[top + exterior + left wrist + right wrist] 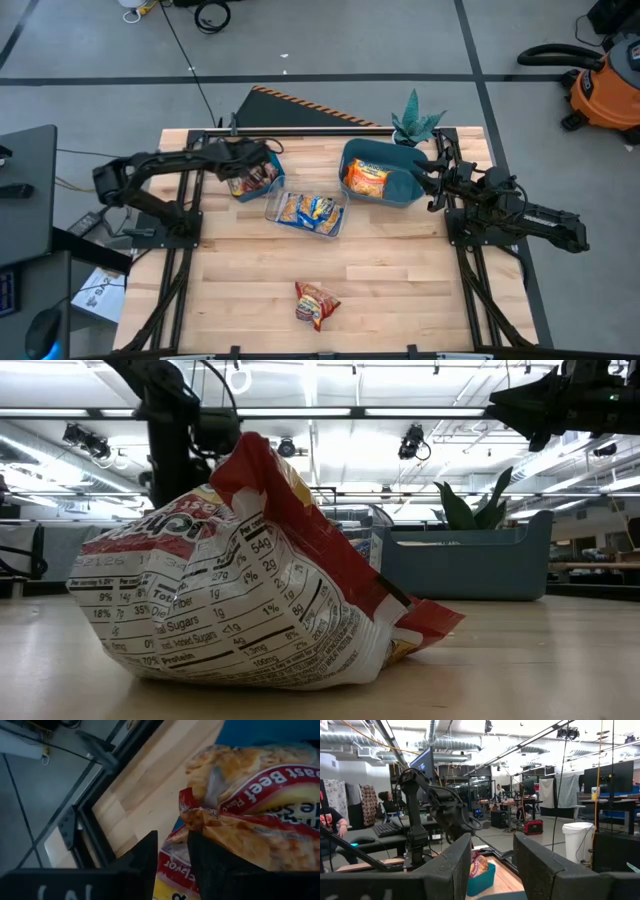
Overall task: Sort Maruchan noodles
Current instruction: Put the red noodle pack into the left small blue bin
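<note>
Red-and-yellow noodle packet (316, 303) lies alone on wooden table (400, 290) near front edge, well apart from both grippers. Blue-and-yellow packets (308, 210) in clear tray (277, 214) at centre. Orange packets (367, 179) in right teal bin (400, 186). Left gripper (172, 857) over left teal bin (243, 193), jaws slightly apart just above red packets (250, 820). Right gripper (492, 857) raised beside right bin, jaws apart, nothing between. Beyond: plant (415, 123), orange vacuum (605, 85), grey floor (350, 35), seated person (332, 822), desks.

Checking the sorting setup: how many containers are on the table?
3: a small teal bin at the far left under the left gripper, a clear tray in the middle, and a larger teal bin at the far right by the right gripper.
</note>
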Robot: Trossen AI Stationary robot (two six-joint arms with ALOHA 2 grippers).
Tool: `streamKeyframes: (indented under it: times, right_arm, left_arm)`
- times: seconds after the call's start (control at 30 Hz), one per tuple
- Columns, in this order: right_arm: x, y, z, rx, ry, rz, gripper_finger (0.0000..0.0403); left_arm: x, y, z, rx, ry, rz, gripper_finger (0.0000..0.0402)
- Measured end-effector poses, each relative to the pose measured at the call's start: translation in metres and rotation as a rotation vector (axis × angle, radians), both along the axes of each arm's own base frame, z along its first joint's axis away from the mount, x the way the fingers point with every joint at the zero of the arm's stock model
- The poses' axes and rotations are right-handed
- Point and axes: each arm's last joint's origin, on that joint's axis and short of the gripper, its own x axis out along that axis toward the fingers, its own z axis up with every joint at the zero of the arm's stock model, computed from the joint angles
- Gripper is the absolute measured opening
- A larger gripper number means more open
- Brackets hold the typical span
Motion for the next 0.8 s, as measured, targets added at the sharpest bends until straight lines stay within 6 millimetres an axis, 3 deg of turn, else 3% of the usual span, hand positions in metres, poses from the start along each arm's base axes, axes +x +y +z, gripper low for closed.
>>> streamKeyframes:
  times: [0.2, 0.37, 0.47, 0.6, 0.7, 0.8]
  right_arm:
    - [0.0, 0.0, 0.0, -0.001, 0.001, -0.004, 0.0153]
    - [0.0, 0.0, 0.0, 0.0, 0.001, -0.008, 0.0153]
    - [0.0, 0.0, 0.0, 0.001, 0.001, -0.008, 0.0153]
    - [0.0, 0.0, 0.0, 0.001, 0.001, -0.008, 0.0153]
    - [0.0, 0.0, 0.0, 0.001, 0.001, -0.008, 0.0153]
    - [0.0, 0.0, 0.0, 0.002, 0.001, -0.008, 0.0153]
  left_arm:
    - [0.001, 0.001, -0.003, -0.028, 0.036, -0.023, 0.0116]
    - [-0.003, -0.005, 0.031, -0.021, 0.06, -0.026, 0.0116]
    - [0.002, -0.015, 0.058, 0.006, -0.019, -0.076, 0.0116]
    - [0.017, -0.042, 0.08, -0.2, -0.25, -0.254, 0.0116]
    - [0.032, -0.072, 0.085, -0.458, -0.451, -0.341, 0.0116]
    - [0.043, -0.107, 0.084, -0.624, -0.523, -0.39, 0.0116]
